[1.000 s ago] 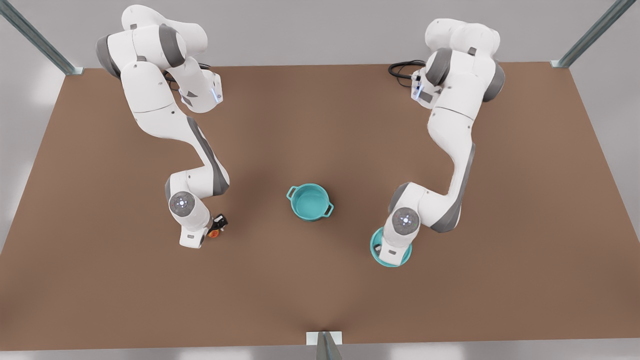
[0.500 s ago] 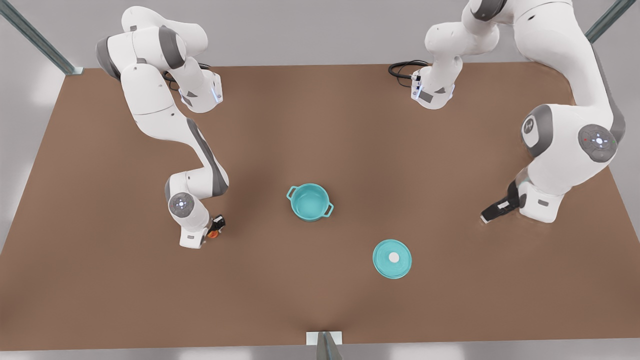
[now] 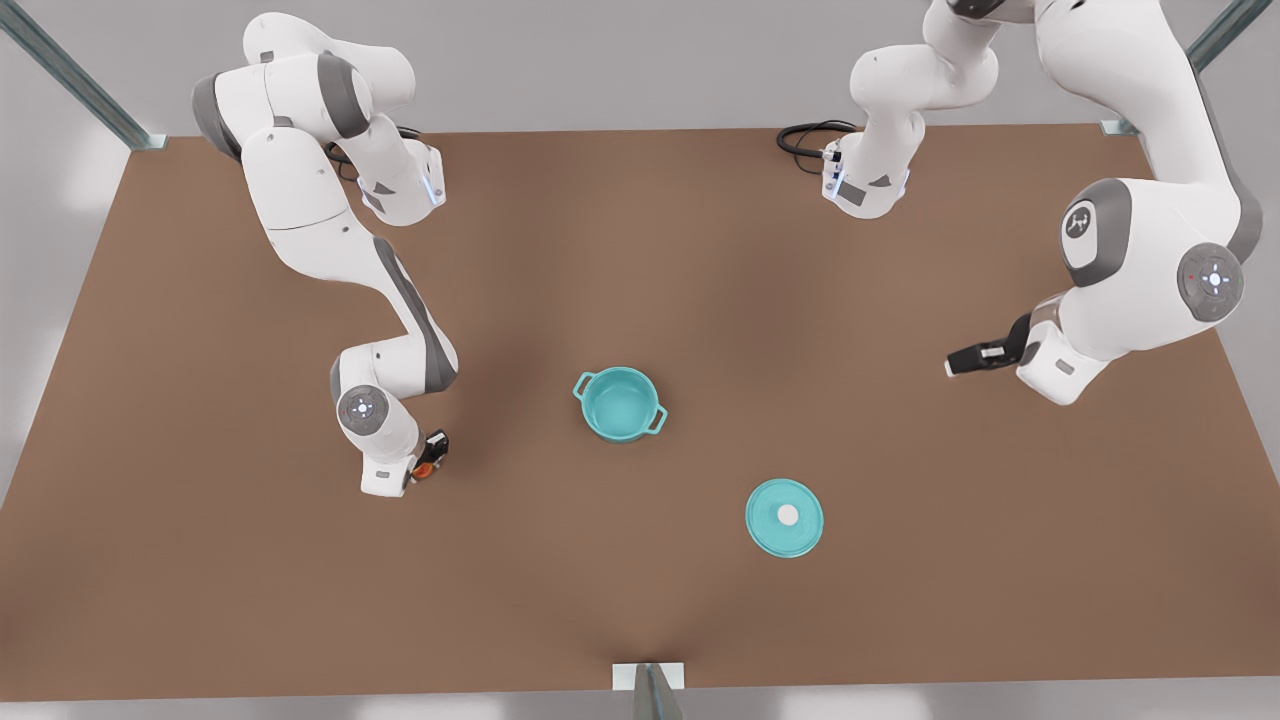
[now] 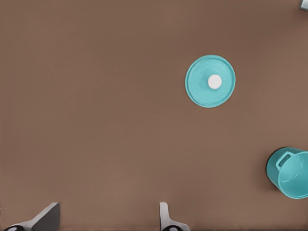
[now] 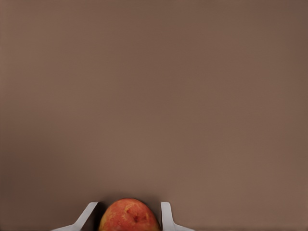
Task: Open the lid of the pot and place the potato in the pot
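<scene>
Lid [image 3: 785, 517] now lies released on the worktop [image 3: 640, 600]; our left gripper [image 3: 962, 362] has retreated, fingers spread. Right gripper [image 3: 432, 455] fingers flank the potato [image 5: 129, 215]; pot [image 3: 620, 403] stands open.

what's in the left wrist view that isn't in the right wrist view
Left wrist view, not the right one: the pot lid lying flat on the table with its white knob up, the uncovered pot apart from it, and the left gripper with its jaws open and empty.

Right wrist view, not the left one: the potato between the jaws of the right gripper, which press against its sides.

Both: the bare brown table.
</scene>
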